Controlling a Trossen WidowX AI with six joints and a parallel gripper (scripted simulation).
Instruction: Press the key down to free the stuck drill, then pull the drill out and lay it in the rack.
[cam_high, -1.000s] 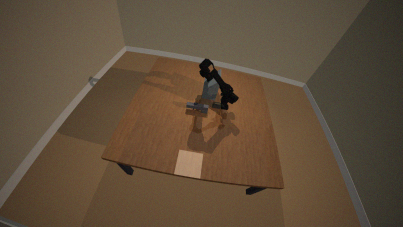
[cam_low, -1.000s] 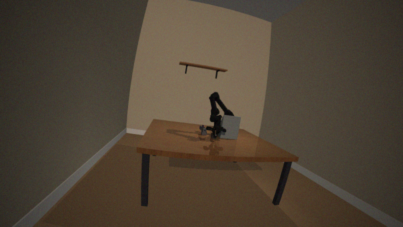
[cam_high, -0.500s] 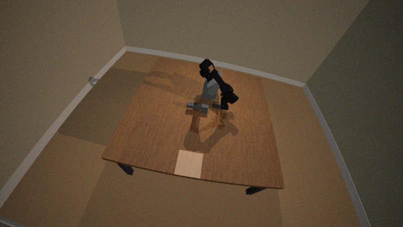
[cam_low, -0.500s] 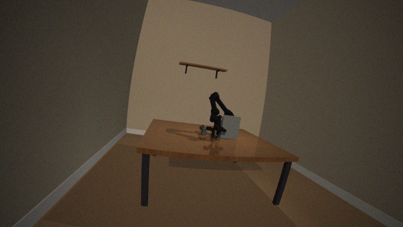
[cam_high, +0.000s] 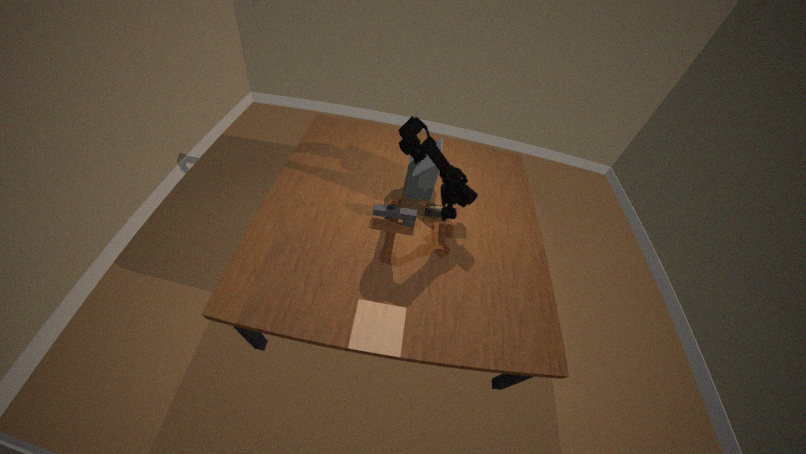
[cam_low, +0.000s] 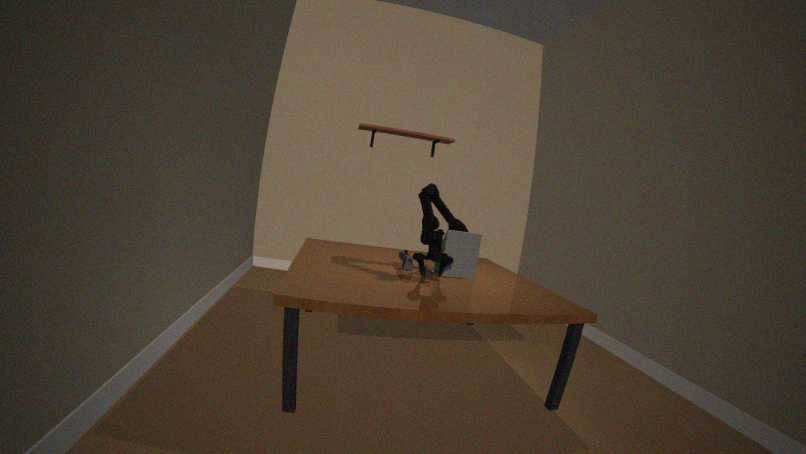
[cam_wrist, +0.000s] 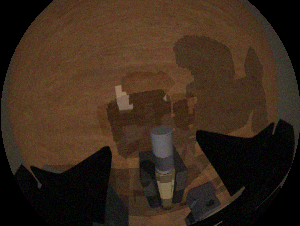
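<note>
You have gripper (cam_high: 448, 213) (cam_low: 432, 274) (cam_wrist: 154, 144) low over table (cam_high: 479, 315) (cam_low: 434, 309) (cam_wrist: 60, 65), fingers spread wide, pinching nothing. Top view: near edge well apart from gripper, pale patch (cam_high: 377, 328) beside that edge; grey tool (cam_high: 394, 214) (cam_low: 406, 260) left of gripper, grey panel (cam_high: 420, 183) (cam_low: 462, 254) on far side. Wrist view: grey cylinder (cam_wrist: 162, 144) with brass-coloured end (cam_wrist: 166, 189), between dark blocks, in gap between fingers; probably your drill, but you can't confirm. Key and rack hard to make out; you can't tell what rack holds. Grey block (cam_wrist: 202, 200) partly cut off by right-hand finger.
</note>
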